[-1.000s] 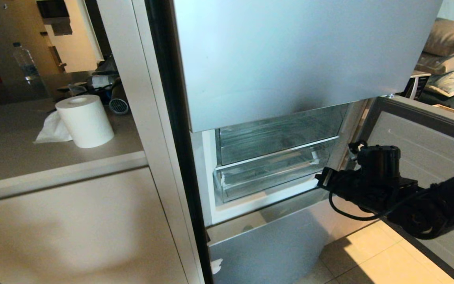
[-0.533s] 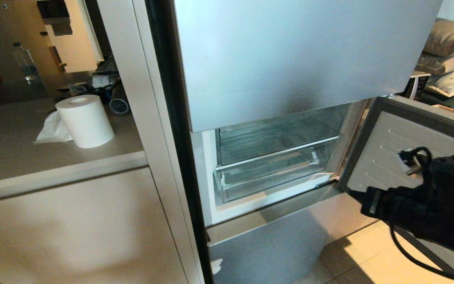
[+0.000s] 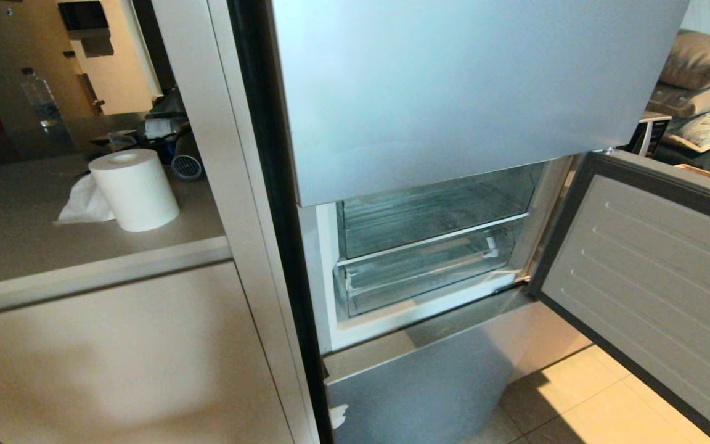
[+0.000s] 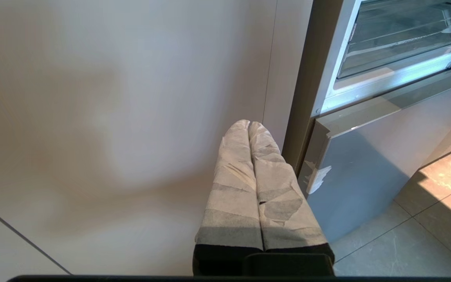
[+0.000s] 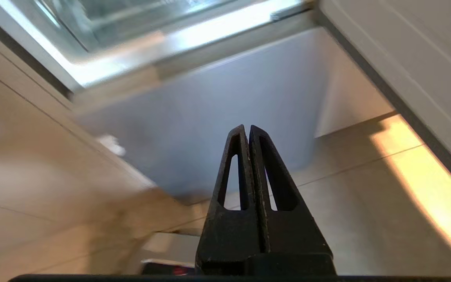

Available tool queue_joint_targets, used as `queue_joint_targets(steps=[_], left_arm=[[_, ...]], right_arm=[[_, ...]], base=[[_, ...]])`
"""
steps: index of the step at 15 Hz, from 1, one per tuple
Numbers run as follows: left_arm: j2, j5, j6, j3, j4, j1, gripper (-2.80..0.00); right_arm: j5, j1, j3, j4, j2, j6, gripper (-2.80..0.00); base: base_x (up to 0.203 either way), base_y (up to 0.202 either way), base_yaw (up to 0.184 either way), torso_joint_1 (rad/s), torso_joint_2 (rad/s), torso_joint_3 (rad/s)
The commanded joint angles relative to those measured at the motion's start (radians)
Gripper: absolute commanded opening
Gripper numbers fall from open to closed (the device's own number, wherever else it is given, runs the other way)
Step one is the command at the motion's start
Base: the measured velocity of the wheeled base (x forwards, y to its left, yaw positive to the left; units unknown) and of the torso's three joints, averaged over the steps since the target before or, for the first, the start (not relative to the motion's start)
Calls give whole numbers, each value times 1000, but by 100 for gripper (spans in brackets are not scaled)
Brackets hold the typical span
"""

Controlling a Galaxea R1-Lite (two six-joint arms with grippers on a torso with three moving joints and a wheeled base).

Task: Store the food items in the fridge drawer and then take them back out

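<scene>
Both end effectors are clenched and empty: the left end effector [image 4: 249, 127] hangs by the cabinet, the right end effector [image 5: 248, 131] has moved sideways over the floor, gone from before the open fridge door [image 3: 651, 271]. The fridge drawer [image 3: 420, 274] sits pushed in; no food shows.

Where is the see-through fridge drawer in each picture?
Head view: fridge drawer, centre, inside the open fridge.
Left wrist view: upper right corner.
Right wrist view: top edge, blurred.
Shared landmark: the grey lower door just beneath it.
</scene>
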State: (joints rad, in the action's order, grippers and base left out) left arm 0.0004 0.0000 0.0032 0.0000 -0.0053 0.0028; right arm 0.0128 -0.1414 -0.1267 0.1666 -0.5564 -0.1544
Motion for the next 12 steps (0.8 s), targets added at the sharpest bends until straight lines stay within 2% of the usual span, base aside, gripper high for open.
queue_joint_targets(steps=[1, 4, 6, 8, 12], left_arm=[[-3, 0, 0, 2, -1, 0, -280], [-2, 0, 0, 2, -1, 0, -280], [-2, 0, 0, 2, -1, 0, -280], [-2, 0, 0, 2, -1, 0, -280], [-2, 0, 0, 2, -1, 0, -280]], right_arm=[[11, 45, 100, -53, 272, 83, -280], [2, 60, 122, -121, 283, 135, -280], [-53, 48, 128, -148, 282, 141, -280], [-51, 96, 127, -159, 308, 132, -280], [-38, 144, 127, -163, 530, 156, -280]], base=[[0, 0, 0, 0, 0, 0], [0, 0, 0, 0, 0, 0], [0, 0, 0, 0, 0, 0], [0, 0, 0, 0, 0, 0], [0, 0, 0, 0, 0, 0]])
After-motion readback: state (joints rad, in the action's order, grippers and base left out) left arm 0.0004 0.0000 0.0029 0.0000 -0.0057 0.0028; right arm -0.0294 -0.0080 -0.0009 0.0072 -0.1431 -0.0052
